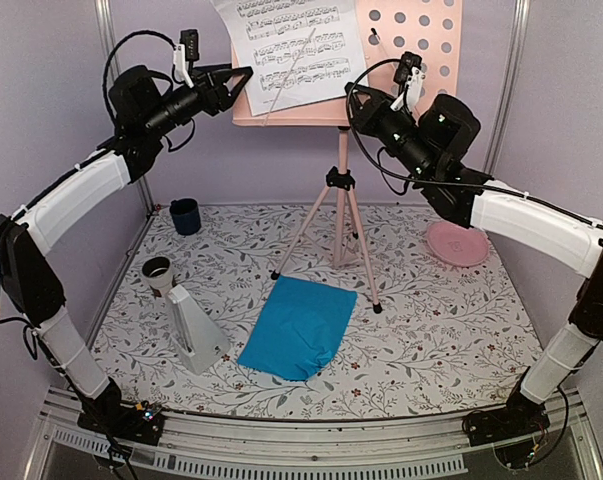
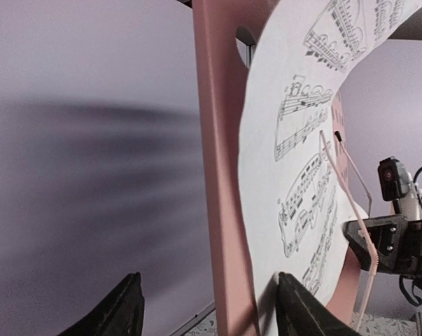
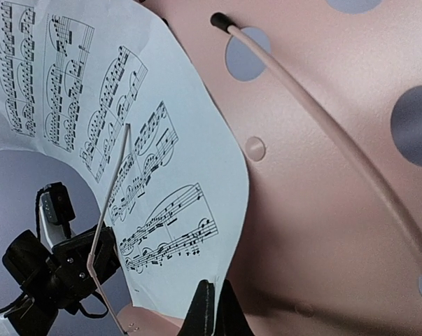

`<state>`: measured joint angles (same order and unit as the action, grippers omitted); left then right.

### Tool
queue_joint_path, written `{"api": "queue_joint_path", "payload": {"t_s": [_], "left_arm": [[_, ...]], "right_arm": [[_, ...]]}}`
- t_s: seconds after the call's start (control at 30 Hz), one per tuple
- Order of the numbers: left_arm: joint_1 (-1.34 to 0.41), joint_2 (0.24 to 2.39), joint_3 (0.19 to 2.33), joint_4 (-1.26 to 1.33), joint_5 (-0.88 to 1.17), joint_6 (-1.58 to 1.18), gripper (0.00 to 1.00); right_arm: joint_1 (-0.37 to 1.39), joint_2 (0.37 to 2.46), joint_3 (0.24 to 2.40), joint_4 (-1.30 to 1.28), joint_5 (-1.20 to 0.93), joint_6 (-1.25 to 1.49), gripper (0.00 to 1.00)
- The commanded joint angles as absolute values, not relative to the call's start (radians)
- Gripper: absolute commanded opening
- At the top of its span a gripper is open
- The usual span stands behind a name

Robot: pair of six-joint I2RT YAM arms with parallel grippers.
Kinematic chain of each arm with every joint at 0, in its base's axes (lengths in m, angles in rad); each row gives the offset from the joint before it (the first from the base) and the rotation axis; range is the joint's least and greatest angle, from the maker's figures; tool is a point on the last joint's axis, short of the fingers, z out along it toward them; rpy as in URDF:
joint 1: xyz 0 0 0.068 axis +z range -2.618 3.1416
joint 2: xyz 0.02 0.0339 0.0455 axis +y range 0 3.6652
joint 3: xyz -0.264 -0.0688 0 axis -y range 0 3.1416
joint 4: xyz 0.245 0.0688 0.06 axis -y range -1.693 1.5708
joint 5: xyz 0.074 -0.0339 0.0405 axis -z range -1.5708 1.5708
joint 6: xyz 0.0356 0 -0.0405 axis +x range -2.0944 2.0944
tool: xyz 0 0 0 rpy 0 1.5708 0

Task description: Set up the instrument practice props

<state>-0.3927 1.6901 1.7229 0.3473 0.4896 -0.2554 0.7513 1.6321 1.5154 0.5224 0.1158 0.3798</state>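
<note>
The pink music stand (image 1: pixel 339 200) stands at the back middle, its hole-punched tray (image 1: pixel 421 50) up high. The white sheet of music (image 1: pixel 291 40) lies on the tray's left half under a thin wire holder. My right gripper (image 1: pixel 357 96) is shut on the sheet's lower right corner (image 3: pixel 197 273), its fingertips (image 3: pixel 212 297) pinching the paper edge. My left gripper (image 1: pixel 243 76) is open, its jaws standing either side of the tray's left edge (image 2: pixel 221 210) and the sheet (image 2: pixel 287 140). The bright blue sheet (image 1: pixel 299 325) lies flat on the table. The white metronome (image 1: pixel 193 325) stands at its left.
A dark blue cup (image 1: pixel 185 215) is at the back left. A round pink plate (image 1: pixel 459 243) lies at the right. A small white cup-like thing (image 1: pixel 158 272) stands behind the metronome. The tray's right wire holder (image 3: pixel 322 119) lies over bare tray.
</note>
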Motion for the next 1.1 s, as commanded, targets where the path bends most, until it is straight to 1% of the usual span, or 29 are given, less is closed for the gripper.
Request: {"api": "queue_joint_path", "payload": {"t_s": [0.0,0.07,0.17,0.23,0.37,0.47,0.73,0.87,1.07], "left_arm": [[-0.404,1.709,1.755,0.345,0.500,-0.254,0.64],[-0.404,1.712,1.758,0.347,0.505,-0.255,0.61],[-0.403,1.717,1.760,0.350,0.512,-0.258,0.53],[-0.404,1.716,1.756,0.348,0.515,-0.261,0.53],[-0.403,1.704,1.732,0.356,0.509,-0.260,0.57],[-0.403,1.689,1.718,0.355,0.497,-0.256,0.64],[-0.402,1.564,1.597,0.389,0.431,-0.232,0.70],[-0.400,1.508,1.530,0.402,0.429,-0.250,0.71],[-0.400,1.481,1.474,0.417,0.455,-0.288,0.67]], "right_arm": [[0.747,1.663,1.555,0.479,0.088,0.378,0.00],[0.748,1.669,1.563,0.456,0.084,0.375,0.00],[0.747,1.676,1.571,0.431,0.080,0.368,0.00],[0.748,1.680,1.577,0.418,0.076,0.365,0.00],[0.748,1.689,1.582,0.391,0.074,0.359,0.00],[0.747,1.688,1.576,0.374,0.081,0.352,0.00],[0.746,1.679,1.565,0.364,0.094,0.336,0.00],[0.746,1.678,1.565,0.360,0.091,0.334,0.00],[0.744,1.680,1.565,0.348,0.087,0.334,0.00]]}}
